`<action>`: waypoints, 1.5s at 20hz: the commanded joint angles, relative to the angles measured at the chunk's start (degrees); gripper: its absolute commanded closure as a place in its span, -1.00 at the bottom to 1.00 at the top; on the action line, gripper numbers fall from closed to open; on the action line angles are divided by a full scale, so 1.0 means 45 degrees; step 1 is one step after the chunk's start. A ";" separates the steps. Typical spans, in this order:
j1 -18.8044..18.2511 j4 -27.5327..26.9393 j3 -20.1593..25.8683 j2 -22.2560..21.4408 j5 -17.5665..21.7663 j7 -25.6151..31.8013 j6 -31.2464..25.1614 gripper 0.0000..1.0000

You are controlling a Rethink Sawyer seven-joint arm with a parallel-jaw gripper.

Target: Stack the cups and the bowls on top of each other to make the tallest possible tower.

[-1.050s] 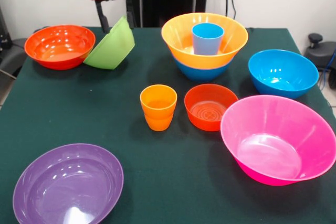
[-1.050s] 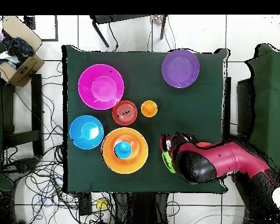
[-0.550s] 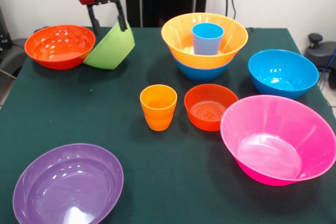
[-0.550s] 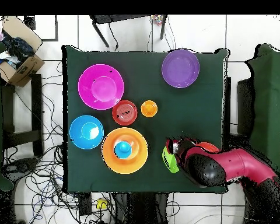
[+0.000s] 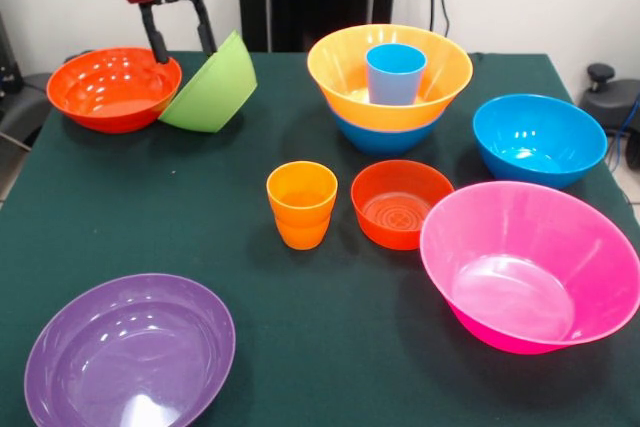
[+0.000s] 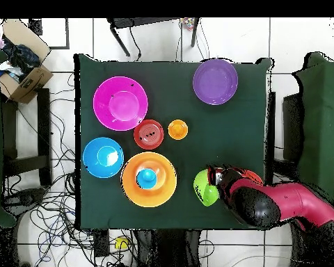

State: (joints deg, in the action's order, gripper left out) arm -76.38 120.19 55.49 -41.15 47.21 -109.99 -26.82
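Observation:
My gripper [image 5: 184,47] hangs open and empty at the table's back left, just above the gap between a red-orange bowl [image 5: 113,87] and a lime green bowl [image 5: 210,87]. The green bowl leans tilted against the red-orange one. In the overhead view the arm [image 6: 267,205] covers most of that red-orange bowl, and the green bowl [image 6: 205,188] shows beside it. The tower [image 5: 390,72] is an orange bowl on a blue bowl with a light blue cup [image 5: 395,72] inside. An orange cup [image 5: 301,204] and a small red-orange bowl [image 5: 400,204] stand mid-table.
A blue bowl [image 5: 539,139] and a large pink bowl [image 5: 530,265] sit at the right. A purple bowl [image 5: 130,352] is at the front left corner. A cardboard box [image 6: 20,55] and cables lie on the floor beside the table.
My gripper has moved left in the front view, its fingers coming off the green bowl's rim. The green bowl stays leaning on the red-orange bowl.

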 commanded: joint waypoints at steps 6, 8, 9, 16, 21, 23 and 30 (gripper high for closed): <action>-0.0285 0.0953 0.0742 0.1883 0.0560 0.1941 0.0881 -1.00; -0.0478 0.0921 0.0707 0.2039 0.0528 0.1892 0.0798 -1.00; -0.0502 0.0894 0.0694 0.2042 0.0609 0.1985 0.0687 -1.00; -0.0594 0.0610 0.0749 0.1676 0.0136 0.2426 -0.0614 -1.00; -0.0343 0.0468 0.0347 0.1431 0.0228 0.2073 -0.0775 -1.00; -0.0221 0.0447 0.0200 0.1537 0.0451 0.1966 -0.0589 -1.00; 0.0358 0.0574 -0.0508 0.2067 0.1075 0.0844 0.0421 -1.00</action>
State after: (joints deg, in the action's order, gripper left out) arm -79.55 121.52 57.39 -34.25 47.07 -109.99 -25.39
